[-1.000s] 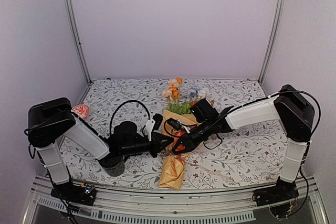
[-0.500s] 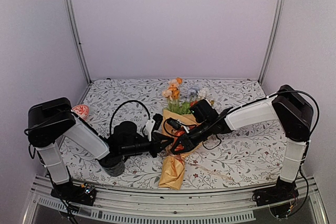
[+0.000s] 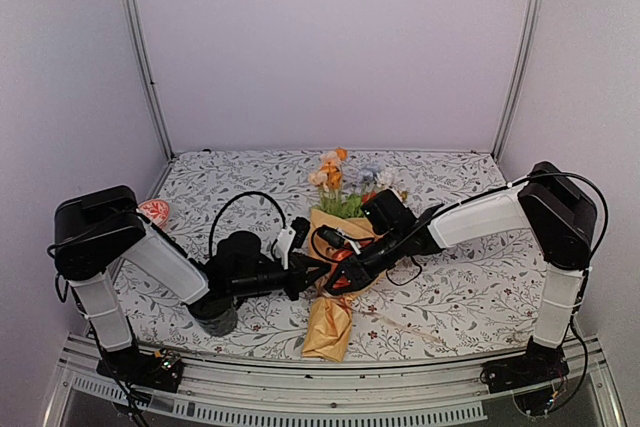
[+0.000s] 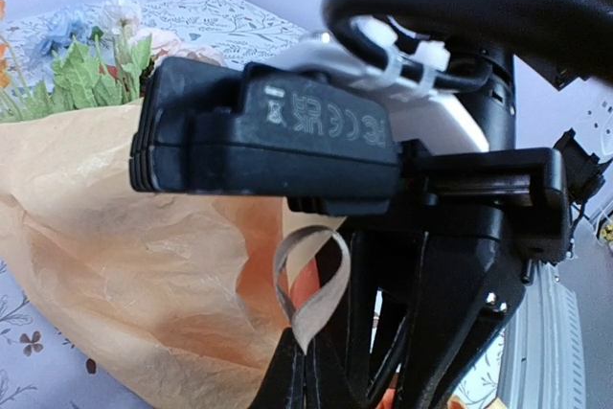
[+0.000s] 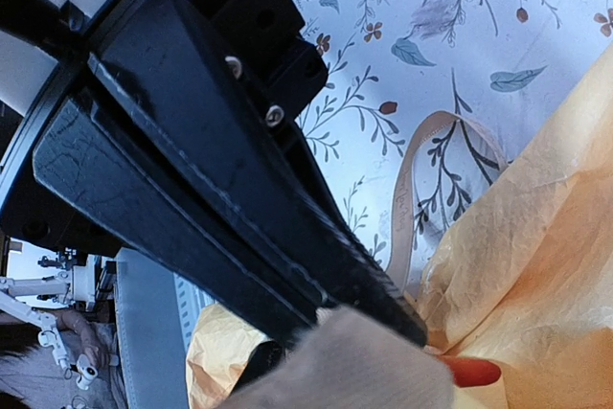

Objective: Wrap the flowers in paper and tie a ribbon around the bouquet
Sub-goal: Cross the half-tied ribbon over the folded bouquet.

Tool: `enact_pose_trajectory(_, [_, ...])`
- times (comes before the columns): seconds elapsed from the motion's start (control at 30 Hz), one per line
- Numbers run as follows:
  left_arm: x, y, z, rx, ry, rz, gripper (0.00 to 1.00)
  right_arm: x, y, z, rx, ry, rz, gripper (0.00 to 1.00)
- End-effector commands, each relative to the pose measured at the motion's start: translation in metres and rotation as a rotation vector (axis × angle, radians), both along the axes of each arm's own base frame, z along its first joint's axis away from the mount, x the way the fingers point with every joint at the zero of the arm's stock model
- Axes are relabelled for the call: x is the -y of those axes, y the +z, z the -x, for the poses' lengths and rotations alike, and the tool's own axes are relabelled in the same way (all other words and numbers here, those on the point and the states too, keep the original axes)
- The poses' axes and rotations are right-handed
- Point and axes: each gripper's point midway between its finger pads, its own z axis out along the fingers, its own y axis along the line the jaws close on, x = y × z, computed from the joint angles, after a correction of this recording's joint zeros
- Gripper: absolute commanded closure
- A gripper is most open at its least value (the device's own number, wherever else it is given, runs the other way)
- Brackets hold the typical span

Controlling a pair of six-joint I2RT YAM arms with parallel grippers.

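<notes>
The bouquet (image 3: pixel 335 247) lies mid-table, the flowers (image 3: pixel 335 175) showing at the far end of its mustard-yellow paper (image 3: pixel 328 327). Both grippers meet over its middle. My left gripper (image 3: pixel 312 270) (image 4: pixel 308 371) is shut on the ribbon (image 4: pixel 316 284), which curls up from its tips as a small tan loop beside the paper (image 4: pixel 115 256). My right gripper (image 3: pixel 338 280) (image 5: pixel 369 318) has its jaws slightly parted, with a blurred stretch of ribbon (image 5: pixel 364 371) lying between the tips. Another length of ribbon (image 5: pixel 407 203) trails over the tablecloth beside the paper (image 5: pixel 536 237).
A dark mug (image 3: pixel 215 315) stands under my left forearm near the front edge. A small red-and-white object (image 3: pixel 153 211) sits at the far left. Black cables (image 3: pixel 235 205) loop above the left wrist. Metal posts (image 3: pixel 145 57) frame the back corners.
My right gripper's jaws have eased apart a little around the ribbon. Both arms and the bouquet have hardly moved.
</notes>
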Motion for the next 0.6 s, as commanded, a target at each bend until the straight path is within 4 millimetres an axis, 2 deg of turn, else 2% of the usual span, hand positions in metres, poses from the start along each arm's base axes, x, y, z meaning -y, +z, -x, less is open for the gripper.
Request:
enact_pose_trajectory(0.0, [-0.001,0.002,-0.006,0.001,0.009,0.019,1.00,-0.002,0.004,0.002,0.002,0.005,-0.018,0.78])
enact_pose_trajectory(0.23, [-0.001,0.001,-0.006,-0.003,0.006,0.019,1.00,0.001,-0.001,-0.008,-0.007,-0.041,0.004,0.75])
enact_pose_trajectory(0.4, [-0.001,0.001,-0.006,-0.005,0.006,0.018,1.00,0.005,0.005,-0.018,-0.029,-0.086,-0.022,0.79])
enact_pose_trajectory(0.57, [-0.004,-0.002,-0.010,-0.016,0.029,0.011,1.00,0.006,0.003,-0.013,-0.044,-0.064,-0.035,0.79])
